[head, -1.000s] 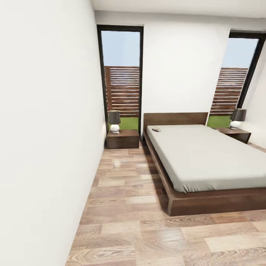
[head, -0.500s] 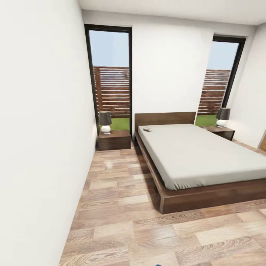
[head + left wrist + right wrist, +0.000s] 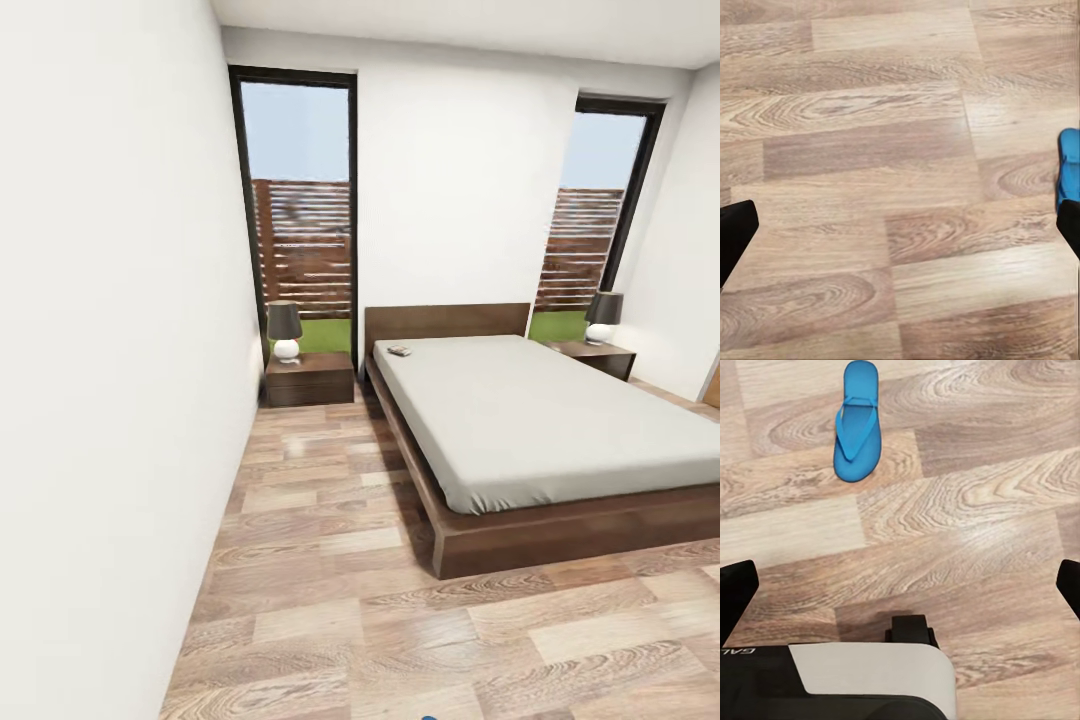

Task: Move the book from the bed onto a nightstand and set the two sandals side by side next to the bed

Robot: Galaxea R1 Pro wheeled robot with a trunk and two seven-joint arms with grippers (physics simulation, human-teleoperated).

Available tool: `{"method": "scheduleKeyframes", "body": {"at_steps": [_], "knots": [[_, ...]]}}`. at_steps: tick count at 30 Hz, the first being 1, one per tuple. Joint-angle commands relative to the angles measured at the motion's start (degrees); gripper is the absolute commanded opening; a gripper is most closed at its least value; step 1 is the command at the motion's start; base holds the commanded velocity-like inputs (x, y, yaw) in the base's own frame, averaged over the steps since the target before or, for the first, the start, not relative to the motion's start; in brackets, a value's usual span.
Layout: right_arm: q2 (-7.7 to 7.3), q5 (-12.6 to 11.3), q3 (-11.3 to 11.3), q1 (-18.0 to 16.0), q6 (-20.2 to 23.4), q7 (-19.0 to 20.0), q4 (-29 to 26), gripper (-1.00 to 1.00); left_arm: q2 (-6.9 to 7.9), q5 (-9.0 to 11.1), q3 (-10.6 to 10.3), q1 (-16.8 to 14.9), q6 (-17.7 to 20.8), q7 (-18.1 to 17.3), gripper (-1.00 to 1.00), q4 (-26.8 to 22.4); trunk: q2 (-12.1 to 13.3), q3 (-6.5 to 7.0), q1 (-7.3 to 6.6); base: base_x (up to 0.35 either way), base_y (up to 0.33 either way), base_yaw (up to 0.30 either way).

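Book [image 3: 399, 351] is seen lying flat on the bed [image 3: 530, 420], at the mattress corner beside the headboard, close to the nightstand [image 3: 309, 378], so only a short transfer seems needed. One blue sandal [image 3: 857, 421] lies on the floor [image 3: 330, 560]. A wide floor strip along the bed edge is left open. Both grippers are spread wide, nothing held.

Black jaws; glossy black base [image 3: 817, 690] with a white panel and pale lettering.

White letters "GAL" (cut off) mark the robot's base [image 3: 832, 682].
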Motion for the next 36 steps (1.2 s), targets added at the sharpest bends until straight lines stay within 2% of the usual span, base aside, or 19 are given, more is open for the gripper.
{"method": "scheduleKeyframes", "body": {"at_steps": [1, 3, 6, 7, 8, 9, 11, 12, 13, 15, 16, 18, 20, 22, 26, 31, 34, 36], "knots": [[0.01, -0.02, -0.13, -0.03, -0.12, 0.02, 0.00, 1.00, -0.07, 0.03, 0.00, -0.18, 0.04, 0.00, 1.00, -0.82, -0.03, -0.06, 0.00, 0.000, 0.000, 0.000], [0.00, -0.02, -0.13, -0.03, -0.12, 0.02, 0.00, 1.00, -0.18, 0.07, -0.03, -1.17, 1.18, 0.02, 1.00, -2.39, -0.03, -0.06, 0.00, 0.000, 0.000, 0.000], [-0.01, -0.03, -0.14, -0.04, -0.12, 0.02, 0.00, 1.00, -0.47, 0.10, -0.08, -4.40, 5.74, -0.20, 1.00, -4.09, -0.03, -0.06, 0.00, 0.000, 0.000, 0.000], [-0.01, -0.03, -0.14, -0.03, -0.12, -0.01, 0.00, 1.00, -0.64, 0.14, -0.09, -6.67, 8.99, -0.98, 1.00, -4.53, -0.03, -0.06, 0.00, 0.000, 0.000, 0.000], [-0.01, -0.03, -0.14, -0.04, -0.12, 0.00, 0.00, 1.00, -0.70, 0.17, -0.09, -7.87, 10.61, -1.64, 1.00, -4.68, -0.03, -0.06, 0.00, 0.000, 0.000, 0.000], [-0.01, -0.03, -0.14, -0.01, -0.12, 0.01, 0.01, 1.00, -0.81, 0.36, -0.08, -11.38, 14.69, -4.90, 1.00, -4.96, -0.03, -0.06, 0.00, 0.000, 0.000, 0.000], [-0.01, -0.03, -0.14, 0.00, -0.12, 0.01, 0.01, 1.00, -0.80, 1.22, -0.05, -14.42, 17.09, -9.80, 1.00, -5.08, -0.03, -0.06, 0.00, 0.000, 0.000, 0.000], [-0.01, -0.03, -0.14, -0.02, -0.12, 0.02, 0.01, 1.00, -0.73, 2.21, -0.02, -16.11, 18.04, -13.48, 1.00, -5.13, -0.03, -0.06, 0.00, 0.000, 0.000, 0.000], [-0.01, -0.03, -0.14, -0.01, -0.12, 0.02, 0.01, 1.00, -0.69, 2.81, 0.00, -16.88, 18.38, -15.24, 1.00, -5.15, -0.03, -0.06, 0.00, 0.000, 0.000, 0.000], [-0.04, -0.03, -0.14, -0.03, -0.12, 0.02, 0.01, 1.00, -0.51, 5.75, 0.04, -19.37, 19.26, -20.54, 1.00, -5.22, -0.03, -0.06, 0.00, 0.000, 0.000, 0.000], [-0.05, -0.03, -0.14, -0.02, -0.12, 0.01, 0.01, 1.00, -0.44, 6.59, 0.04, -19.84, 19.40, -21.35, 1.00, -5.23, -0.03, -0.06, 0.00, 0.000, 0.000, 0.000], [-0.08, -0.03, -0.14, -0.04, -0.12, 0.03, 0.01, 1.00, 0.40, 10.14, 0.06, -21.00, 20.49, -23.25, 1.00, -5.21, -0.03, -0.06, 0.00, 0.000, 0.000, 0.000], [-0.09, -0.03, -0.14, -0.02, -0.12, 0.03, 0.01, 1.00, 0.95, 12.39, 0.06, -21.39, 22.23, -23.69, 1.00, -4.99, -0.03, -0.06, 0.00, 0.000, 0.000, 0.000], [-0.10, -0.03, -0.14, -0.02, -0.12, 0.03, 0.01, 1.00, 1.23, 13.68, 0.07, -21.59, 23.55, -23.59, 1.00, -4.71, -0.03, -0.06, 0.00, 0.000, 0.000, 0.000], [-0.04, 0.15, -0.09, -0.01, -0.09, -0.03, -0.69, 1.00, 1.45, 14.75, 0.12, -21.75, 24.65, -22.45, 1.00, -4.04, -0.03, -0.06, 0.00, 0.000, 0.000, 0.000], [0.07, 0.51, 0.01, -0.17, 0.79, -0.58, -3.04, 1.00, 1.51, 15.13, 0.15, -21.79, 24.96, -21.92, 1.00, -3.79, -0.03, -0.06, 0.00, 0.000, 0.000, 0.000], [0.18, 0.43, 0.03, -1.09, 4.44, -1.03, -7.28, 1.00, 1.52, 15.28, 0.15, -21.80, 25.01, -21.87, 1.00, -3.75, -0.03, -0.06, 0.00, 0.000, 0.000, 0.000], [0.26, 0.29, 0.03, -3.44, 10.20, -1.15, -9.79, 1.00, 1.52, 15.36, 0.15, -21.80, 25.03, -21.87, 1.00, -3.74, -0.03, -0.06, 0.00, 0.000, 0.000, 0.000]]}}
